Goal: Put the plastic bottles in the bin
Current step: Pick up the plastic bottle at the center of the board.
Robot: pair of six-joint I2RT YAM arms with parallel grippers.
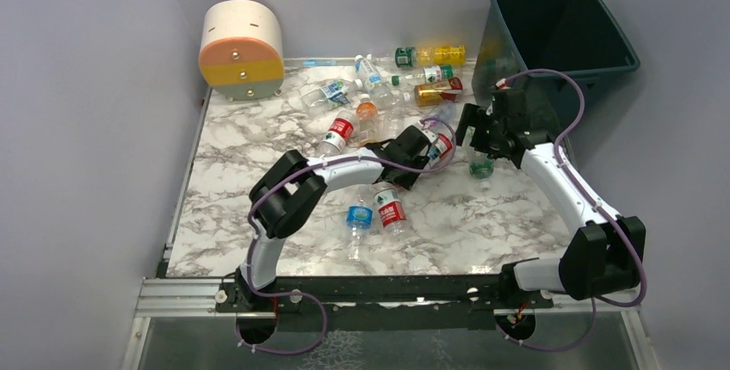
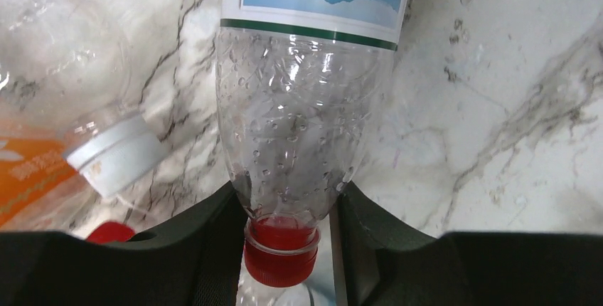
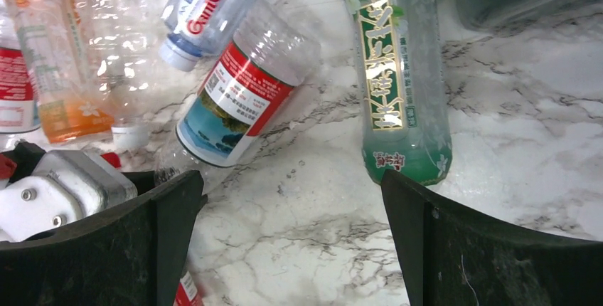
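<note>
Gripping landscape-labelled red-capped bottle [image 2: 306, 107]: left end effector [image 2: 288, 203]; green bottle [image 3: 398, 85] gold-lettered.

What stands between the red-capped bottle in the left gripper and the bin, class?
Seen from above, the right gripper, open, hangs between the left gripper, shut on the red-capped bottle, and the bin.

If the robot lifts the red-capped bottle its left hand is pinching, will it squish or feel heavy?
Probably light: the red-capped bottle looks empty, only droplets inside. Its thin wall may dent, though the left gripper pinches the stiffer neck. Round and lying down, it could roll if nudged.
</note>
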